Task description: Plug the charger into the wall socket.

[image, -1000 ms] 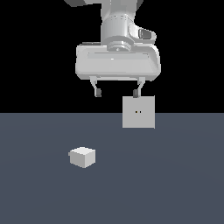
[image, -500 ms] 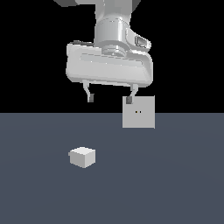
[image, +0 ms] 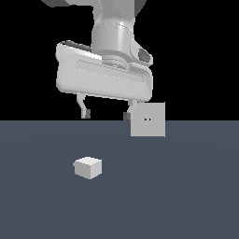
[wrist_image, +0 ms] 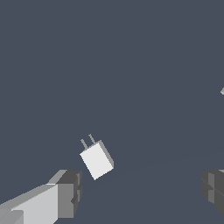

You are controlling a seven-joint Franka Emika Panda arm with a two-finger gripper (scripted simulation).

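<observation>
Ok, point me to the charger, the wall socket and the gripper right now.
charger (image: 87, 167): exterior view, front face of the white cube.
wall socket (image: 147, 129): exterior view, plate face below the two holes.
gripper (image: 106, 114): exterior view, gap midway between the open fingertips.

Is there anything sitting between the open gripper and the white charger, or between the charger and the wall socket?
Nothing visible. The gripper hangs open above the charger, with only bare floor between the charger and the wall socket.
</observation>
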